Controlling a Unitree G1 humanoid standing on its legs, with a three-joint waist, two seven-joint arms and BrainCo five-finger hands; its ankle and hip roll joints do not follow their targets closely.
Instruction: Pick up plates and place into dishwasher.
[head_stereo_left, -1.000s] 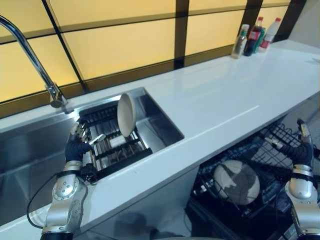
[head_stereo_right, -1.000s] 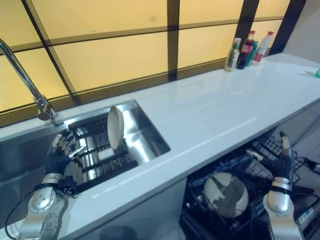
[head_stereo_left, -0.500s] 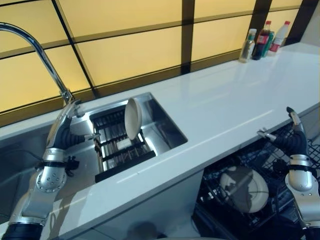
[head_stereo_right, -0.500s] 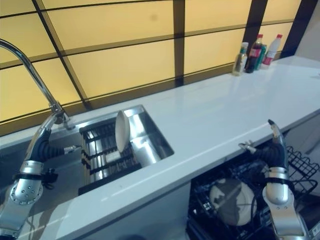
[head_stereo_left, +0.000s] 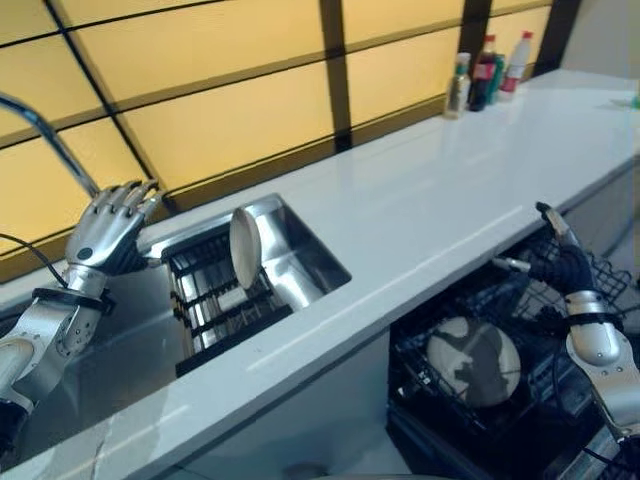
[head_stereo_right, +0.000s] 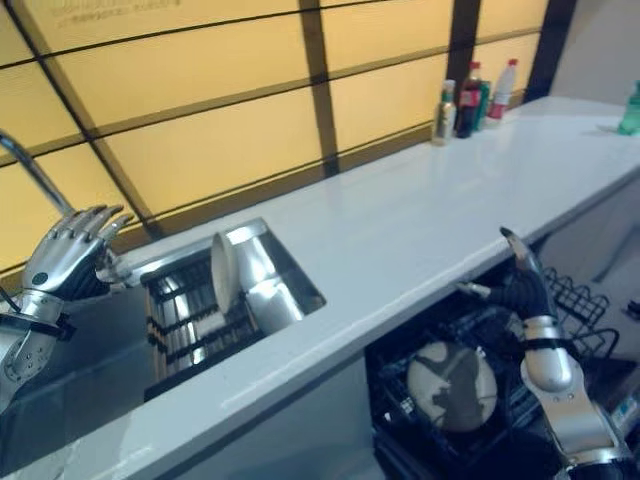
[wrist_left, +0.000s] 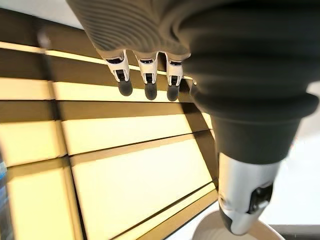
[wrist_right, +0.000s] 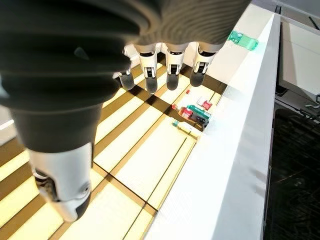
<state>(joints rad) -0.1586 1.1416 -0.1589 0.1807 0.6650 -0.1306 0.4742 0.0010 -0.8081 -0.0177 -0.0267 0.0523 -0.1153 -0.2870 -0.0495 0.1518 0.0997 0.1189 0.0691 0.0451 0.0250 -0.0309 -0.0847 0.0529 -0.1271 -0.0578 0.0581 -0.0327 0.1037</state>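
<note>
The plate (head_stereo_left: 246, 246) stands on its edge in the sink (head_stereo_left: 320, 262), near the empty, open left hand (head_stereo_left: 108, 222); the right hand (head_stereo_left: 562, 262) is open too.

I see my left hand (head_stereo_left: 105, 228) raised with fingers spread and empty; my right hand (head_stereo_left: 562, 262) points upward, fingers straight, thumb out, holding nothing.

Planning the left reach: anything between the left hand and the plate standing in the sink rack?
Nothing visible. The left hand, fingers open, is raised above the sink's back edge; the plate stands on edge in the rack, with open space between them.
</note>
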